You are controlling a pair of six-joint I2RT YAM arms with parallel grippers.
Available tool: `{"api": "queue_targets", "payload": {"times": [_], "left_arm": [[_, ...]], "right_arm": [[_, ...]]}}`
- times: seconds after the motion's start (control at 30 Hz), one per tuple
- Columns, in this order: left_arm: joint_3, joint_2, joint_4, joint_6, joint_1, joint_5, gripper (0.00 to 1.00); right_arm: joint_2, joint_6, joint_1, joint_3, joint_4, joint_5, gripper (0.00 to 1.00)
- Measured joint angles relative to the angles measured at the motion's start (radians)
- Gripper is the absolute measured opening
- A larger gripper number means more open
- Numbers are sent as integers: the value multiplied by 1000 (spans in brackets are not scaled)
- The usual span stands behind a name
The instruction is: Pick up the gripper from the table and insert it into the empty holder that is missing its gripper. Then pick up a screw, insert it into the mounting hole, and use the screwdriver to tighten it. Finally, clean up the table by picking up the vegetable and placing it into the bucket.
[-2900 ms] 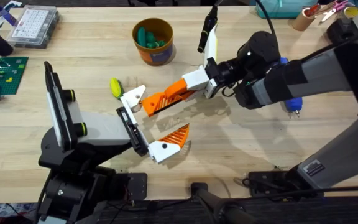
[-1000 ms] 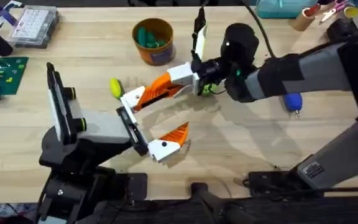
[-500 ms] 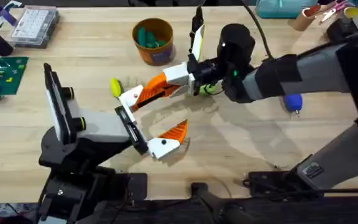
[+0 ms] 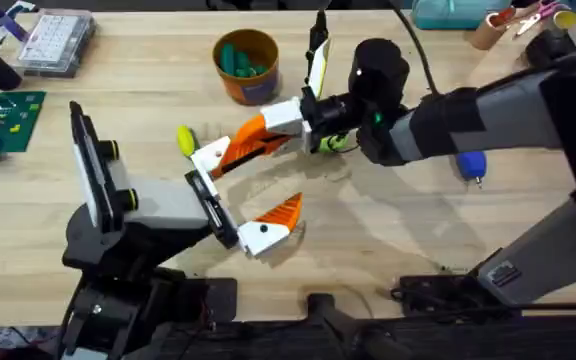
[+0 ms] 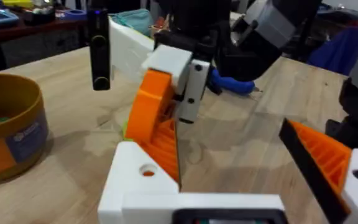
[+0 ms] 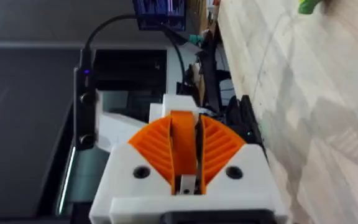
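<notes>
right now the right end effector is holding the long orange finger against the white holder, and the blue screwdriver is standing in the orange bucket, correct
Not quite: the blue screwdriver lies on the table beyond the right arm, not in the orange bucket, which holds teal-green pieces. The overhead view shows this. The rest stands: the right end effector is holding the long orange finger against the white holder.

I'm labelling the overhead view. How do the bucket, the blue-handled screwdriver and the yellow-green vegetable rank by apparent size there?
1. The bucket, plainly largest.
2 and 3. The screwdriver and the vegetable look alike; the right arm covers part of the screwdriver, so I will not rank them.
</notes>
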Motion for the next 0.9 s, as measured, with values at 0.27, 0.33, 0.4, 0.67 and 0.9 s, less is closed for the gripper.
{"api": "queue_targets", "payload": {"times": [0.27,0.33,0.4,0.67,0.9], "left_arm": [[0,-1,-1,15,-8,39,986],[0,-1,-2,18,-9,44,986],[0,-1,-2,21,-8,46,986],[0,-1,-3,23,-8,56,986],[0,-1,-3,23,-8,60,986]], "right_arm": [[0,-4,6,0,-11,50,339],[0,-4,6,0,-12,56,368],[0,-4,6,0,-12,57,372],[0,-4,6,0,-13,63,400],[0,-6,-9,0,-14,19,499]]}}
